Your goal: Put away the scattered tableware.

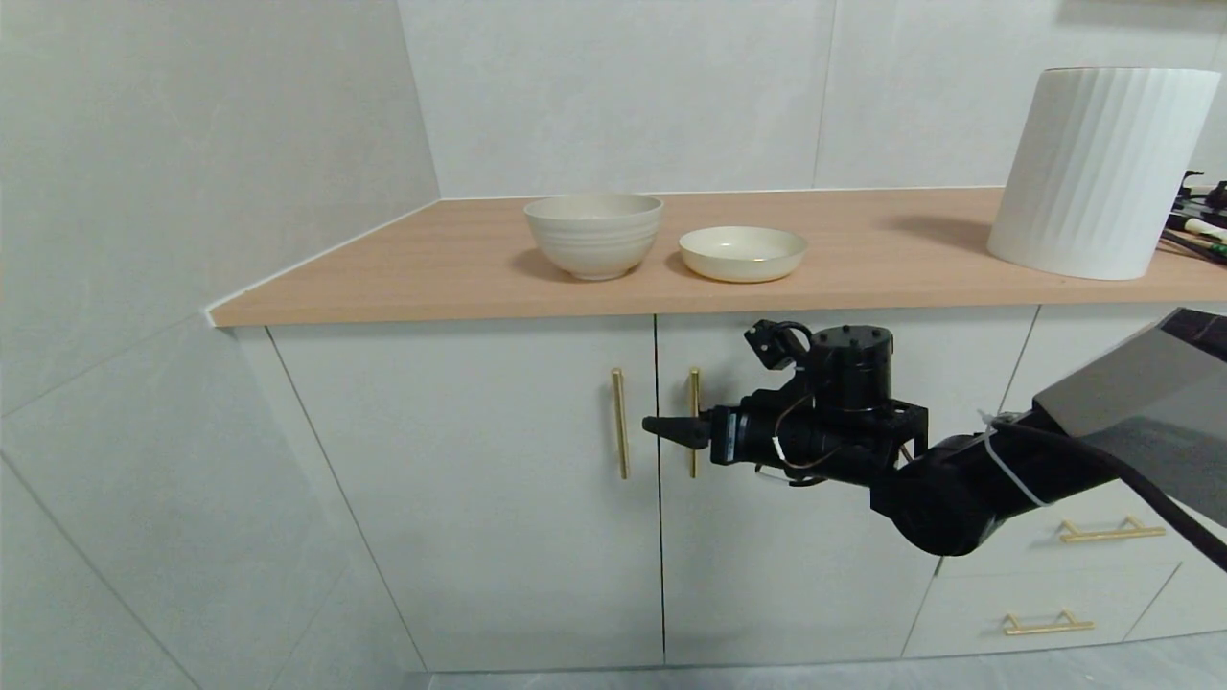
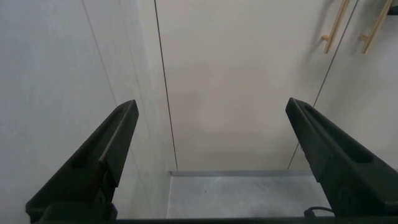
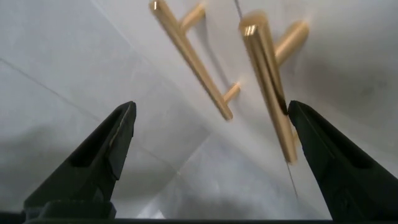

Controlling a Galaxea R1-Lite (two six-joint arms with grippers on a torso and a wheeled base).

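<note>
My right gripper, jaws apart, sits at the right-hand door handle, left gripper also spread; bowl at 11 o'clock and dish at 1 on the counter, so I should centre that bar between my fingers before closing.

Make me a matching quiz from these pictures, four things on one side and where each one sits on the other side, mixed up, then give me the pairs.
Things:
1. deep bowl
2. shallow dish
3. ribbed white container
4. right gripper

Places:
A. right end of the counter
B. below the counter, at the gold door handles
C. on the counter, nearest the wall corner
D. on the counter, between the other two things there

Pairs: 1-C, 2-D, 3-A, 4-B
</note>
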